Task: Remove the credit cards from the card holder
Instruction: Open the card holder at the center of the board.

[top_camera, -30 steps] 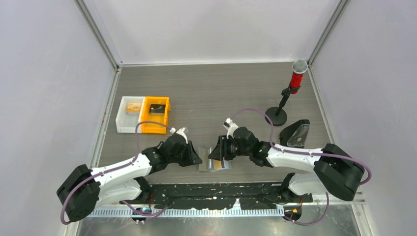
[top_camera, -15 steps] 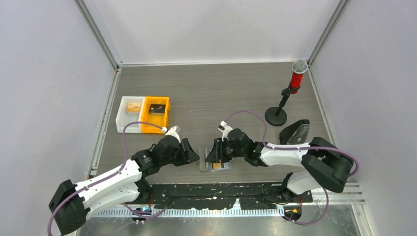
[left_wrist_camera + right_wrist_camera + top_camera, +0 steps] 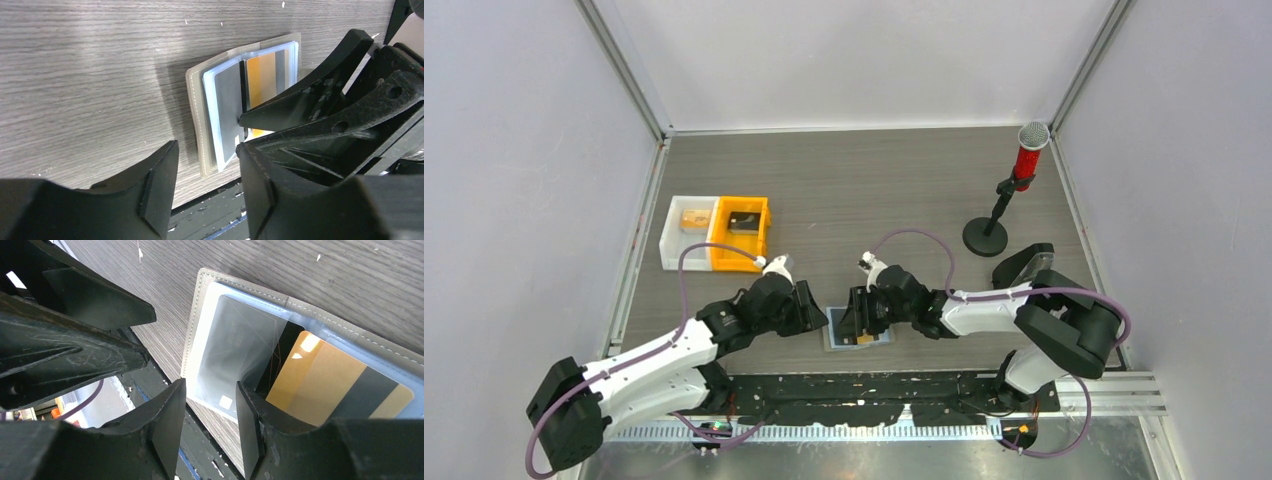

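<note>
Grey wood-grain desk [image 3: 874, 190], grey folding card holder [image 3: 195, 115] lying open, grey and gold credit cards [image 3: 320, 385] in clear sleeves [image 3: 210, 347], left gripper [image 3: 206, 150] and right gripper [image 3: 210, 385] both parted, empty

Lab cell, white walls [image 3: 514, 150], aluminium frame [image 3: 624, 70], microphone [image 3: 1029, 150]
</note>
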Available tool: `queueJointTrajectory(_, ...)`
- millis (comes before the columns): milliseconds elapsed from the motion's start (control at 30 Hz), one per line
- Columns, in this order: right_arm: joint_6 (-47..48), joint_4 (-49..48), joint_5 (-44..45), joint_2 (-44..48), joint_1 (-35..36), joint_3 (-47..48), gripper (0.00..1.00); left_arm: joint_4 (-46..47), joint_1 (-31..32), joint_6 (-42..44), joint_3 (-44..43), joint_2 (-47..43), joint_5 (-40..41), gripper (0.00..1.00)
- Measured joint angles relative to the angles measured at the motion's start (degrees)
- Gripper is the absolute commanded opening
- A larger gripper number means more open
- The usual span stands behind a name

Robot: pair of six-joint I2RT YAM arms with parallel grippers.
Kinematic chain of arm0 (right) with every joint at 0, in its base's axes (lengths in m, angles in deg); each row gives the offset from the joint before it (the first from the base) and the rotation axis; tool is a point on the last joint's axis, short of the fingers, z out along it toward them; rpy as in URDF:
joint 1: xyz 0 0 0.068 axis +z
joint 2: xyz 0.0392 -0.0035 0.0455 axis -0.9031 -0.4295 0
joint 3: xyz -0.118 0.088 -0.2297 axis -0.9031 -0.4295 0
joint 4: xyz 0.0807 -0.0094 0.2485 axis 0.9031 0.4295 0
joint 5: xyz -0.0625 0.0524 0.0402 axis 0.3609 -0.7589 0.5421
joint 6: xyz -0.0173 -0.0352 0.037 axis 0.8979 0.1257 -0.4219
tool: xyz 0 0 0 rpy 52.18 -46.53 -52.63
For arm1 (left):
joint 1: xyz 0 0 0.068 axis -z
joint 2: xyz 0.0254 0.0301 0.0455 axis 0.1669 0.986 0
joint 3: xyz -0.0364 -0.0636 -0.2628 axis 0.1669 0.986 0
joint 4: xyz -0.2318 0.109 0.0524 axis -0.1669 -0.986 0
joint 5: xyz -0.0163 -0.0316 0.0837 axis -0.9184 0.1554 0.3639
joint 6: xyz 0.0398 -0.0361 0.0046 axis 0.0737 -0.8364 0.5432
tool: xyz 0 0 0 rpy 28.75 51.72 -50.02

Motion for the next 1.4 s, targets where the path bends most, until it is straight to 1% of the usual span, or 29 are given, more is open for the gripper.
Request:
queueJointTrajectory(100, 0.09, 0.44, 0.15, 0.63, 0.0, 0.0, 0.46, 0.07, 0.0, 0.81, -0.57, 1.09, -0.2, 0.34)
queueJointTrajectory(233, 0.72, 2.99, 1.27, 3.87, 0.02, 0.0, 0.42, 0.61, 0.0, 1.25, -1.42, 2.1, -1.51, 0.26)
queueJointTrajectory(433, 2.21, 6.6, 4.5, 8.13, 0.02, 0.0, 0.34, 2.14, 0.0, 1.73, -2.54, 3.17, -4.42, 0.25)
queueJointTrajectory(567, 2.95, 8.02, 5.9, 8.44, 0.04, 0.0, 0.31, 3.04, 0.0, 1.92, -2.99, 3.56, -5.68, 0.27)
queueJointTrajectory(767, 3.45, 9.09, 6.75, 8.39, 0.04, 0.0, 0.3, 3.67, 0.0, 1.81, -3.1, 3.56, -7.82, 0.27)
queueJointTrajectory(967, 3.48, 7.89, 6.43, 5.75, 0.09, 0.0, 0.3, 6.51, 0.33, 1.68, -4.9, 3.98, -11.21, 0.17)
queueJointTrajectory(1100, 3.34, 7.58, 6.29, 3.5, 0.28, 0.0, 0.3, 9.57, 0.37, 1.79, -5.84, 8.04, -13.64, 0.1)
queueJointTrajectory(1233, 3.32, 7.63, 6.4, 2.86, 0.26, -0.02, 0.3, 10.6, 0.37, 2.32, -6.03, 13.57, -14.93, 0.07)
queueJointTrajectory(1400, 3.48, 8.7, 7.78, 4.11, 0.28, -0.37, 0.3, 10.71, 0.37, 2.84, -6.01, 16.24, -13.57, 0.05)
